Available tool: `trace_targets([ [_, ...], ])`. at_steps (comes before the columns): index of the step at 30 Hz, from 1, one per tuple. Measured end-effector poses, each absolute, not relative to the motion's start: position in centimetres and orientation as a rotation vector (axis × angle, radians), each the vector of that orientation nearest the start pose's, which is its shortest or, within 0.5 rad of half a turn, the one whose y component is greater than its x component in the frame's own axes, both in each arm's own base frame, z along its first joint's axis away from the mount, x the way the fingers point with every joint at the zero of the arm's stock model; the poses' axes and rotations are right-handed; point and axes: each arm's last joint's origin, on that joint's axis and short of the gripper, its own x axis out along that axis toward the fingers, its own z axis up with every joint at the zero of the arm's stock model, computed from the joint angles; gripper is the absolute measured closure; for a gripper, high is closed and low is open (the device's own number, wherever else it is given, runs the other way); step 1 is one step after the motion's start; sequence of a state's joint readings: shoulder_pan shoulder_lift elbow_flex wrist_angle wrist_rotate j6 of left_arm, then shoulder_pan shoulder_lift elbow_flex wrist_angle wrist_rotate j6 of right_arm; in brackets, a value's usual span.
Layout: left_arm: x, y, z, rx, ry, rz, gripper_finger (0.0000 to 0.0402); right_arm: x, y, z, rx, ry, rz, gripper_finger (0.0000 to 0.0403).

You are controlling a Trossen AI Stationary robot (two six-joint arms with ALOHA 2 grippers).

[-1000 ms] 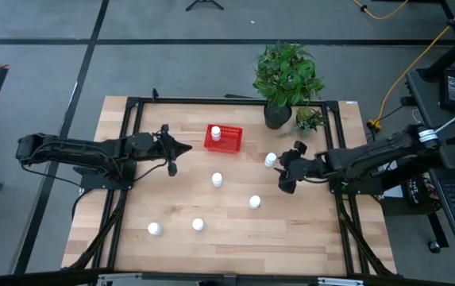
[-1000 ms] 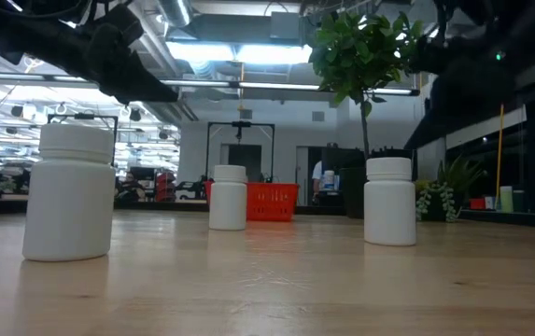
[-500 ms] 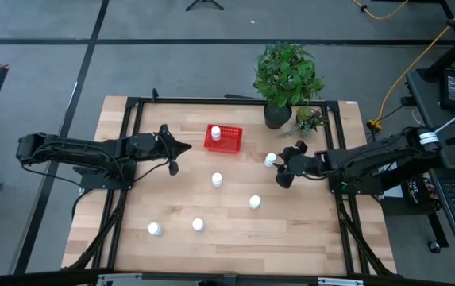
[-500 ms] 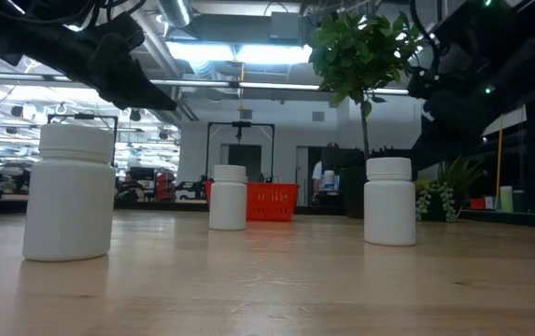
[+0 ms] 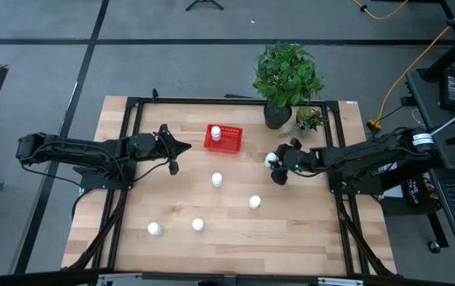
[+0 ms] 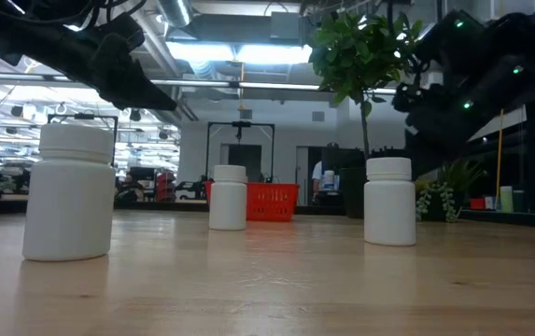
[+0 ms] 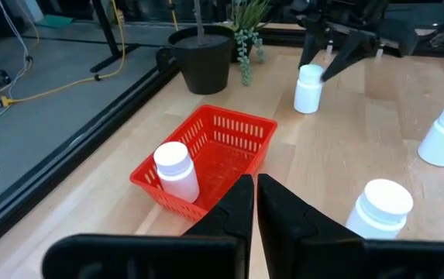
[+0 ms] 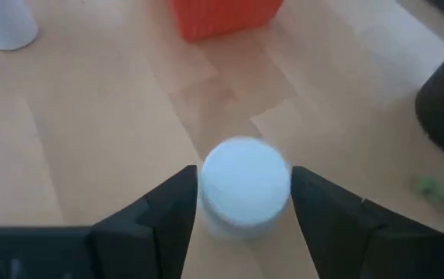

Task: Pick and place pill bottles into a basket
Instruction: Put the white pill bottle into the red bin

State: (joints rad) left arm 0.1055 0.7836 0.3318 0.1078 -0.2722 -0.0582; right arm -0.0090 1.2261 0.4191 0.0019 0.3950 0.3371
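The red basket [image 5: 229,139] stands at the table's far middle with one white pill bottle [image 7: 177,170] upright inside it. Several more pill bottles stand on the wood: one [image 5: 270,159] near the plant, others [image 5: 217,180], [image 5: 254,202], [image 5: 198,225] toward the near edge. My right gripper [image 8: 245,174] is open and slants down over the bottle near the plant [image 8: 245,186], one finger on each side of it. My left gripper [image 7: 252,201] hovers shut to the left of the basket, holding nothing.
A dark plant pot [image 5: 277,116] with a leafy plant and a smaller plant [image 5: 308,119] stand at the far right, just beyond my right gripper. Black frame rails [image 5: 129,127] run along the table's left and right sides. Bare wood lies between the bottles.
My right gripper has gone down and toward the table's left, coming over the bottle near the plant so that its open fingers now straddle it. The bottles and the basket have stayed in place.
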Motion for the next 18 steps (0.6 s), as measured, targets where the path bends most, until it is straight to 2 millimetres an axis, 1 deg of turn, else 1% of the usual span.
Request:
trace_targets([
  [6,16.79,2.56,20.47,-0.036,0.332,0.385,0.0387,21.29,-2.06,14.28,0.151,0.729,-0.528,0.0192],
  [15,16.79,2.56,20.47,-0.036,0.332,0.385,0.0387,21.29,-2.09,14.36,0.155,0.728,-0.513,0.0192],
  [18,16.79,2.56,20.46,-0.036,0.332,0.385,0.0385,21.29,-2.09,14.36,0.155,0.728,-0.513,0.0205],
])
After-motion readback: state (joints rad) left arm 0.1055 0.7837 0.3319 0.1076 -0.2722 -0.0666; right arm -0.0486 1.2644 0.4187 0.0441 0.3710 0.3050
